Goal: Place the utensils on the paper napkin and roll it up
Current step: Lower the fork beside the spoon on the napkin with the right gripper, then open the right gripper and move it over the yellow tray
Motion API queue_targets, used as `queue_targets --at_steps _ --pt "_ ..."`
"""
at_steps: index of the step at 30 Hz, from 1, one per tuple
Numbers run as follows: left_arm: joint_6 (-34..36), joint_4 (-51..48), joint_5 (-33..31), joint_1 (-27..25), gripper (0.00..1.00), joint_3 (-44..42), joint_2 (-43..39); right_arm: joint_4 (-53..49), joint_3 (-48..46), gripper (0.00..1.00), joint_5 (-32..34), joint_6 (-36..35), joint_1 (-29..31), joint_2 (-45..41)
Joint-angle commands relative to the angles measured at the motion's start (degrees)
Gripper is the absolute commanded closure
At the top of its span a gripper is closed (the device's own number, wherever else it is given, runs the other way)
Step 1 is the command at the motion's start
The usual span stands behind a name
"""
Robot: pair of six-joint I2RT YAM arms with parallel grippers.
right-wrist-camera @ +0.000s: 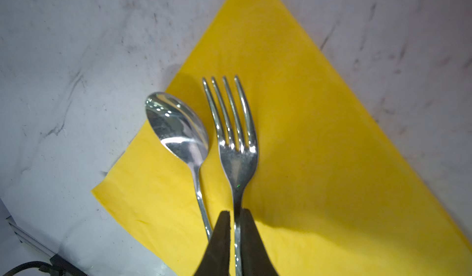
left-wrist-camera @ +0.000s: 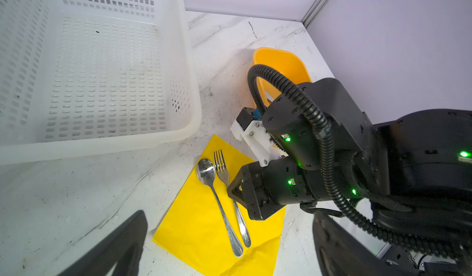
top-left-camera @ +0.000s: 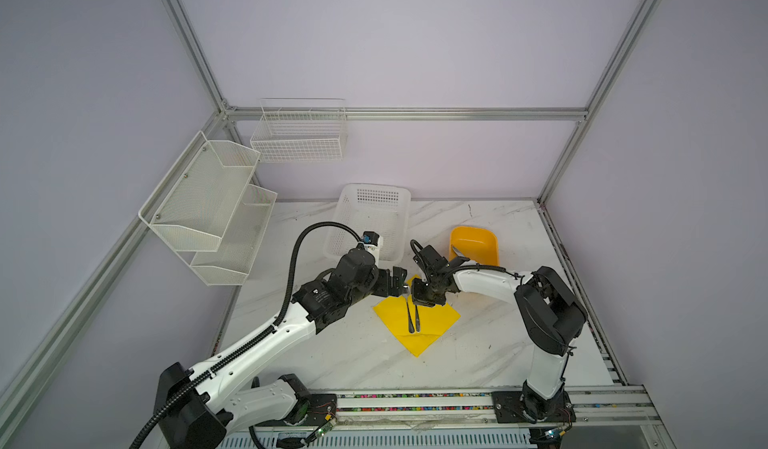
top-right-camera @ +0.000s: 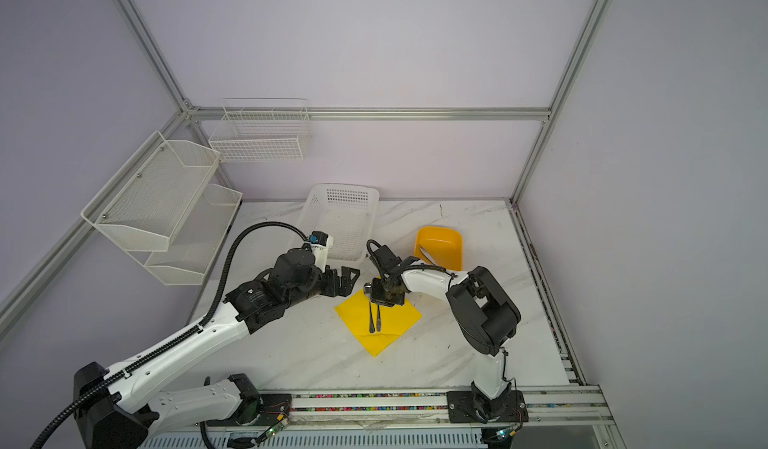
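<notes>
Paper napkin: the paper napkin [top-left-camera: 438,320] lies flat on the marble tabletop [top-left-camera: 478,355] between the two arms, turned like a diamond with one corner toward the arm bases; a crease crosses it near that corner
Spoon: the spoon [left-wrist-camera: 205,171] lies on the napkin with its handle toward the arm bases and its bowl facing up; the bowl sits at the napkin's far-left edge, partly over bare table
Fork: the fork [right-wrist-camera: 237,159] lies just beside the spoon, on its right in both top views and nearly parallel to it, tines up, its head wholly over yellow paper; whether the head rests on the paper or hangs just above it cannot be told
Right gripper: the right gripper [right-wrist-camera: 235,214] reaches in from the right and points down over the napkin's far half; its two dark fingers are drawn nearly together on the fork's handle, one on each side, just behind the neck; the spoon's handle passes beside one finger, not between them
Left gripper: the left gripper [top-left-camera: 399,281] hovers just beyond the napkin's far-left edge, between napkin and white basket [top-left-camera: 376,197]; its fingers are spread fully apart and grip nothing
Basket: it stands at the back of the table, behind the left gripper
Tub: the orange-yellow tub [top-left-camera: 478,239] stands behind the right gripper, to the right of the basket; a silver piece [top-left-camera: 458,252] lies inside against its wall, its kind too small to tell
</notes>
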Motion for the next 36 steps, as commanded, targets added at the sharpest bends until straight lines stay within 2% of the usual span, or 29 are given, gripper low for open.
queue_targets --at_steps 1,8,18,19,21,26,28,36 --pt "0.86 2.19 0.29 0.36 0.00 -2.32 -1.66 0.25 -1.06 0.85 -0.31 0.98 0.36 -2.41" --pt "0.93 2.09 0.33 0.45 0.00 -2.32 -1.63 0.08 -1.25 0.84 1.00 1.64 0.38 -4.54" --pt "2.49 3.42 2.57 0.45 0.00 -1.74 -0.19 -3.18 -0.71 0.74 16.05 3.19 -1.25 -16.75" --pt "2.76 3.50 3.14 0.49 0.00 -1.46 0.18 -3.37 -0.92 0.72 17.37 3.15 -1.51 -17.84" --pt "2.84 3.57 3.94 0.45 0.00 -1.00 1.06 -4.03 -1.25 0.63 19.86 2.54 -1.75 -20.23" --pt "2.27 3.33 6.38 0.45 0.00 0.90 3.90 -7.12 -0.04 0.52 27.42 0.16 -1.96 -23.60" --pt "1.93 3.42 6.92 0.47 0.00 1.55 4.81 -6.81 -0.66 0.49 26.97 -1.56 -3.57 -24.39" --pt "2.99 4.47 7.95 0.46 0.00 4.63 8.17 -6.17 -1.87 0.49 17.61 -9.98 -17.93 -21.34"
